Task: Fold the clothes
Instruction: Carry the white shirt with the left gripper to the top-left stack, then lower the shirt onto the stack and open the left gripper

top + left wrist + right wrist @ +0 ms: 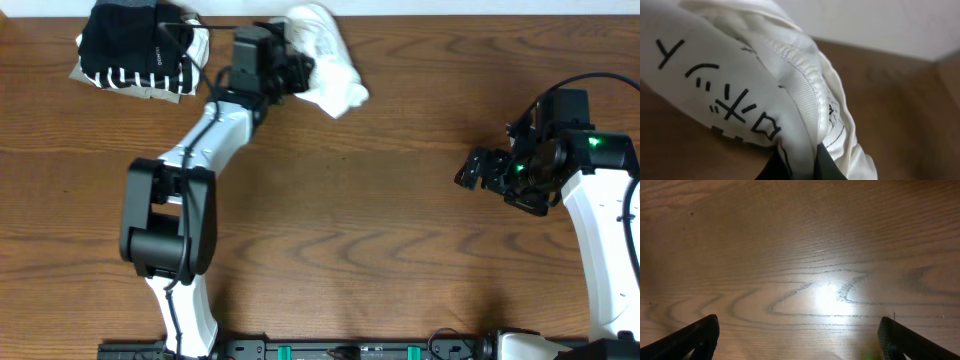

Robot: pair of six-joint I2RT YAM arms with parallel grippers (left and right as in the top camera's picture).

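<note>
Looks like a robot lab or test bench, not a home. Bare wood-grain table [400, 200]; two white-and-black robot arms, left arm [215, 140] and right arm [600, 230], stand on a black rail [330, 350] at its near edge. Green status light [597, 142] on the right arm. Plain white wall [450, 6] along the far edge. Dark pile [135, 50] of clothes at the far-left corner, white shirt [335, 60] by the far edge.

Left arm [215, 135] stretched to far edge of table [400, 250], left gripper [298, 72] pinched on white T-shirt [332, 55]. Right arm [600, 230] near right edge, right gripper [478, 170] jaws spread wide.
</note>
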